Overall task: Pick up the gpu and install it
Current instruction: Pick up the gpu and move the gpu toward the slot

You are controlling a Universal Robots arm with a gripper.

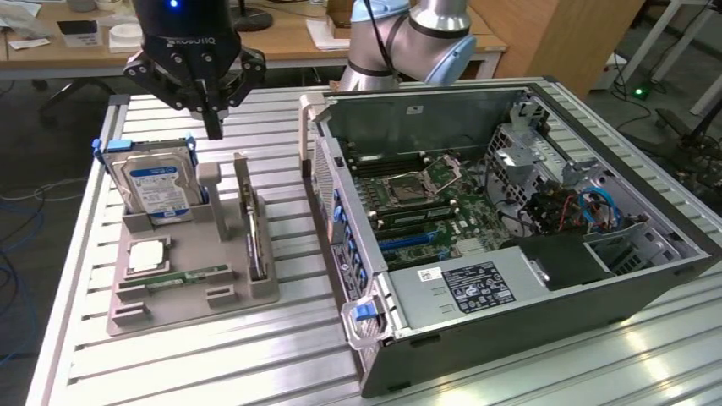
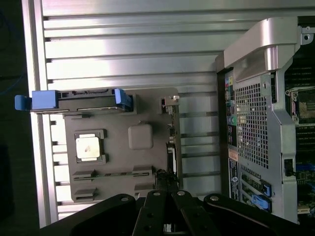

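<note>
A ribbed aluminium table [image 1: 203, 364] catches bright glare near its front edge. Behind the table stand a wooden desk [image 1: 282, 46] and a wooden cabinet [image 1: 559, 38]. Beside the table, on the exterior view's left, blue cables [image 1: 13, 271] lie on dark floor [image 1: 34, 152].

Slotted aluminium table [image 1: 226, 364] [image 2: 123, 54] carrying a grey parts tray [image 1: 192, 247] [image 2: 123, 162] and an open computer case [image 1: 530, 330] [image 2: 251, 123].

The tabletop is built of ribbed silver profiles with grooves between them. The tray sits flat toward the exterior view's left. The case lies on its side toward the exterior view's right, open face up, perforated rear panel turned to the tray. The two are near each other but apart, with bare ribs between.
</note>
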